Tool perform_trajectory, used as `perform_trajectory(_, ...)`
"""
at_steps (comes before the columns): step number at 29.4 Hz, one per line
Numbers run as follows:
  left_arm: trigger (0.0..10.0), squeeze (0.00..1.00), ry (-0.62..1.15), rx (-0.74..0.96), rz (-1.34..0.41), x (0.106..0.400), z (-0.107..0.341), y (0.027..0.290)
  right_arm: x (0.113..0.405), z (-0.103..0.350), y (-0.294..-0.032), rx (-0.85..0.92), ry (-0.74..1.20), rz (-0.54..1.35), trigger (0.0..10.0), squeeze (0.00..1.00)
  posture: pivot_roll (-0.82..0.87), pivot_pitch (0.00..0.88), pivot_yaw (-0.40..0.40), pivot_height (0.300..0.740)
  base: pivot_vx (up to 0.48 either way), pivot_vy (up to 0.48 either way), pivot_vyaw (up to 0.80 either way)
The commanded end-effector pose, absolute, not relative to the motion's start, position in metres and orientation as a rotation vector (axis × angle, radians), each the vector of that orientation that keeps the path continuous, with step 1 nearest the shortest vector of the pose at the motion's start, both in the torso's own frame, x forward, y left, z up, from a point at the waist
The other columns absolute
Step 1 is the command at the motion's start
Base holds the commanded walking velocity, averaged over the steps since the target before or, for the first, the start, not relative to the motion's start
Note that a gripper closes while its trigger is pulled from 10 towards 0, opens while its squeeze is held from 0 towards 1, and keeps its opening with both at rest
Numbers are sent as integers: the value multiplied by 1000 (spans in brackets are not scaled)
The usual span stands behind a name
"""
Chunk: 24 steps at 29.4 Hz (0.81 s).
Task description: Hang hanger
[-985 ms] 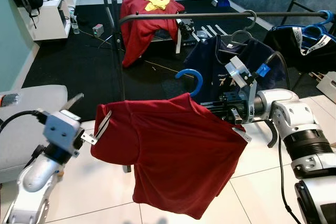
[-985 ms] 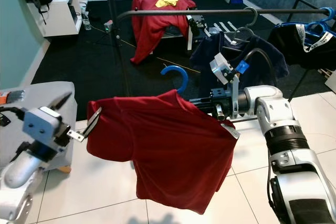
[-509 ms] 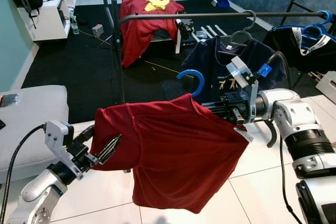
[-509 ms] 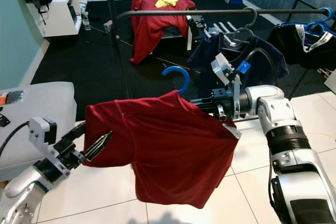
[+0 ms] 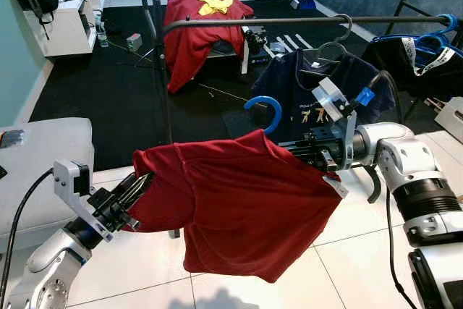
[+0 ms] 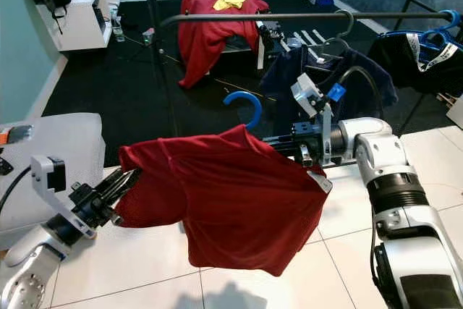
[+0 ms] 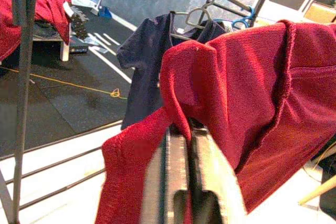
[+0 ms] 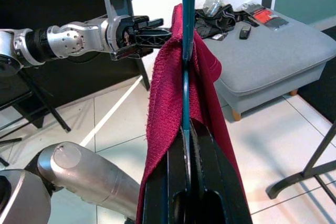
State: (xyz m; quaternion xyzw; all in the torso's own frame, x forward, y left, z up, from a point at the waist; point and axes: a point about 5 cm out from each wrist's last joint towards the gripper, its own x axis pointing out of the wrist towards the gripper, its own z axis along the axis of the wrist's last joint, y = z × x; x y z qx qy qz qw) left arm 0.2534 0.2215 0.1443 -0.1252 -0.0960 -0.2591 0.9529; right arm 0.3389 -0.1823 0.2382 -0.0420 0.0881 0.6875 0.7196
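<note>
Both grippers were clenched on your red knit shirt (image 5: 246, 200): left gripper (image 5: 137, 187) pinching the sleeve, right gripper (image 5: 316, 155) clamping the blue plastic hanger (image 5: 264, 106); you needed that hook lifted level to the black metal rail (image 5: 289, 22).

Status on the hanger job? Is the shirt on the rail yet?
Not yet. Done: one shoulder of the red shirt is on the blue hanger. In hand: the right gripper clamps the hanger at one shoulder, and the left gripper pinches the opposite sleeve, so the shirt hangs between them below the rail. Left: getting the other shoulder on, lifting the hook over the rail near the navy shirt and letting go.
</note>
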Motion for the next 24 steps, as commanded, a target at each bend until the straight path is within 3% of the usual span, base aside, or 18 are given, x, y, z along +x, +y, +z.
perform_trajectory(1,0,0,-224,-263,-506,255,152,231,337,244,-184,-109,178,1531,10000,0,55,72,-48,740,0,0,0)
perform_trajectory(24,0,0,-197,-211,-578,245,184,273,332,222,-190,-191,262,1482,10000,0,62,79,-42,740,0,0,0)
